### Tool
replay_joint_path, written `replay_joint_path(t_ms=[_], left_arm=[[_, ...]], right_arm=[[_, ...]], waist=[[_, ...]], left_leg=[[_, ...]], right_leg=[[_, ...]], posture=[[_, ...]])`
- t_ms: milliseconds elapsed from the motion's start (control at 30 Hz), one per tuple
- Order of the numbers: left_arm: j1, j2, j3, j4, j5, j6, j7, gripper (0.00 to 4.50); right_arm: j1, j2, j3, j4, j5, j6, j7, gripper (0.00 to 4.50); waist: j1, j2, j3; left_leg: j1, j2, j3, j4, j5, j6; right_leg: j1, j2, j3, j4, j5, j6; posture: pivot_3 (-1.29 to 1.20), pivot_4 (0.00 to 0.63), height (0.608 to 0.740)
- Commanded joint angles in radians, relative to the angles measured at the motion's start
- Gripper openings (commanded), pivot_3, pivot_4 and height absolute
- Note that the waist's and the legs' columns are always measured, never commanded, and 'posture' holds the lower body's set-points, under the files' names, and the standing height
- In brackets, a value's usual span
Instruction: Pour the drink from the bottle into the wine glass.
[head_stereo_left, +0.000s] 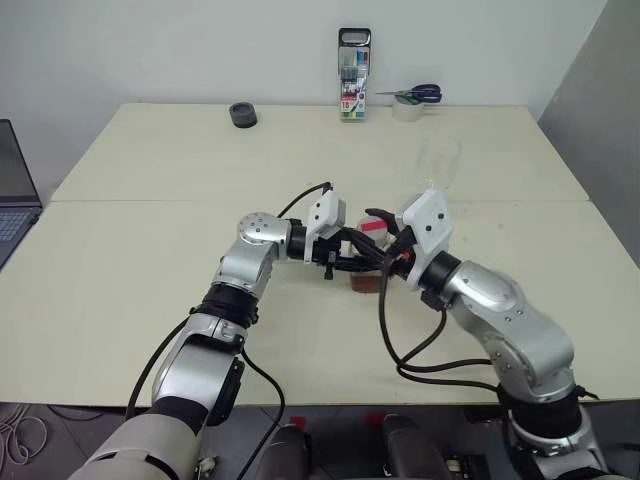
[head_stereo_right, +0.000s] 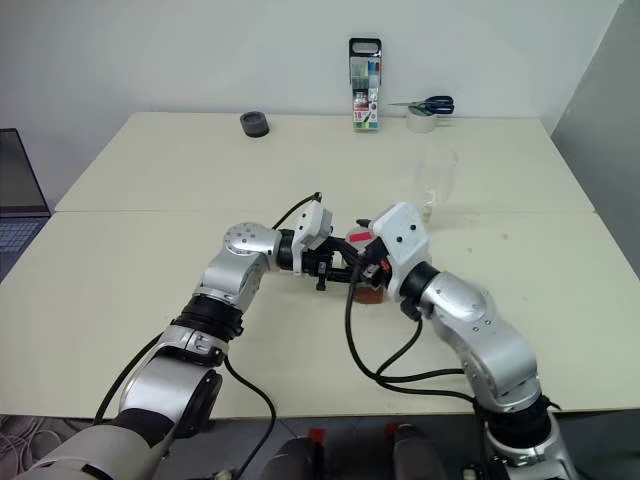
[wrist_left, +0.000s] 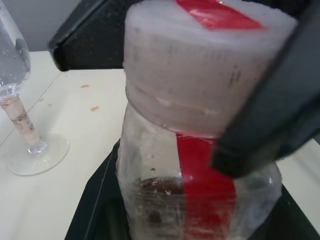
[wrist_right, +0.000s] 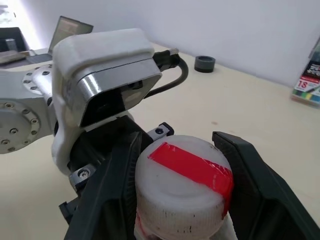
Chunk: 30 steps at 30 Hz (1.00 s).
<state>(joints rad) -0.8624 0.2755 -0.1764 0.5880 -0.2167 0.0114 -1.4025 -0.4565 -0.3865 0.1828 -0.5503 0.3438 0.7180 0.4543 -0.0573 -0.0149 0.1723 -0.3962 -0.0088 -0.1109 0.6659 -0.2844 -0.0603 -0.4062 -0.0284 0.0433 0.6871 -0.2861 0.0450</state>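
The small clear bottle (wrist_left: 200, 200) stands upright near the table's middle, with a red label strip and a white cap (wrist_right: 185, 185) crossed by red tape. A little reddish-brown drink (head_stereo_left: 365, 285) lies at its bottom. My left gripper (head_stereo_left: 355, 262) reaches in from the left and is shut on the bottle's body. From the right, my right gripper (wrist_right: 182, 175) straddles the cap, its black fingers (wrist_right: 117, 180) pressed against both sides. The clear wine glass (head_stereo_left: 440, 165) stands upright farther back and to the right, apart from both grippers.
A marker pack (head_stereo_left: 353, 75) stands at the table's far edge, with scissors on a tape roll (head_stereo_left: 410, 100) to its right and a black ring (head_stereo_left: 243, 115) to its left. A laptop (head_stereo_left: 15, 190) sits off the table's left side.
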Motion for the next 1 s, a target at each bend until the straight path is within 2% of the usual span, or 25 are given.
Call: replay_joint_path(t_ms=[33, 100, 233, 467, 500, 600, 700, 833, 1000], left_arm=[[-0.014, 0.015, -0.001, -0.034, -0.004, -0.009, -0.017, 1.85], [-0.014, 0.021, -0.003, -0.038, -0.004, -0.009, -0.019, 1.85], [-0.012, 0.024, -0.002, -0.049, -0.008, -0.005, -0.007, 1.85], [-0.003, 0.034, -0.001, -0.067, -0.014, 0.007, 0.0, 1.83], [-0.004, 0.035, -0.001, -0.066, -0.015, 0.007, 0.0, 1.83], [-0.009, 0.036, -0.002, -0.058, -0.014, 0.004, -0.001, 1.83], [-0.013, 0.034, -0.003, -0.052, -0.014, 0.002, -0.004, 1.83], [-0.02, 0.026, -0.007, -0.041, -0.012, -0.004, -0.007, 1.83], [-0.024, 0.022, -0.007, -0.034, -0.011, -0.007, -0.009, 1.83]], right_arm=[[-0.129, -0.144, 0.024, 0.16, 0.068, -0.124, 0.39, 1.93], [-0.226, -0.206, 0.037, 0.296, 0.094, -0.14, 0.556, 1.93], [-0.322, -0.196, 0.028, 0.419, 0.14, -0.049, 0.595, 1.93], [-0.258, -0.177, -0.074, 0.273, 0.171, 0.004, 0.467, 4.35], [-0.247, -0.177, -0.093, 0.235, 0.188, 0.027, 0.446, 4.5], [-0.21, -0.163, -0.128, 0.142, 0.216, 0.073, 0.375, 4.5], [-0.183, -0.139, -0.112, 0.099, 0.179, 0.057, 0.307, 4.5], [-0.163, -0.118, -0.058, 0.102, 0.1, 0.001, 0.254, 4.5], [-0.156, -0.102, -0.065, 0.127, 0.055, -0.035, 0.205, 4.5]], waist=[[0.0, 0.0, 0.0], [-0.001, 0.0, 0.0], [-0.003, 0.0, 0.0], [-0.001, 0.0, 0.0], [0.0, 0.0, 0.0], [0.001, 0.0, 0.0], [0.0, 0.0, 0.0], [0.0, 0.0, 0.0], [0.0, 0.0, 0.0]], left_leg=[[0.001, 0.0, -0.001, 0.0, 0.0, 0.0], [0.002, 0.001, 0.001, 0.0, 0.0, 0.0], [0.003, 0.002, 0.0, -0.002, 0.0, 0.0], [0.0, 0.001, -0.001, -0.001, 0.001, -0.001], [0.0, 0.0, -0.001, 0.0, 0.001, -0.001], [0.0, 0.0, -0.001, 0.0, 0.001, -0.001], [0.0, 0.001, -0.001, 0.0, 0.001, -0.001], [0.0, 0.001, 0.0, 0.0, 0.001, -0.001], [0.0, 0.0, -0.001, 0.0, 0.001, -0.001]], right_leg=[[0.001, 0.0, -0.001, -0.001, 0.0, 0.0], [0.001, 0.001, 0.0, -0.001, 0.0, 0.0], [0.001, 0.002, 0.0, 0.001, 0.0, 0.0], [0.0, -0.001, 0.0, 0.001, 0.0, 0.0], [-0.001, -0.001, 0.0, 0.001, 0.0, 0.0], [-0.001, -0.001, -0.001, 0.001, 0.0, 0.0], [-0.001, -0.001, -0.001, 0.001, 0.0, 0.0], [-0.001, -0.001, 0.0, 0.001, 0.0, 0.0], [-0.001, -0.001, 0.0, 0.001, 0.0, 0.0]], posture=[[0.0, 0.15, 0.74], [0.0, 0.15, 0.74], [0.0, 0.15, 0.74], [0.0, 0.15, 0.74], [0.0, 0.15, 0.74], [0.0, 0.15, 0.74], [0.0, 0.15, 0.74], [0.0, 0.15, 0.74], [0.0, 0.15, 0.74]])
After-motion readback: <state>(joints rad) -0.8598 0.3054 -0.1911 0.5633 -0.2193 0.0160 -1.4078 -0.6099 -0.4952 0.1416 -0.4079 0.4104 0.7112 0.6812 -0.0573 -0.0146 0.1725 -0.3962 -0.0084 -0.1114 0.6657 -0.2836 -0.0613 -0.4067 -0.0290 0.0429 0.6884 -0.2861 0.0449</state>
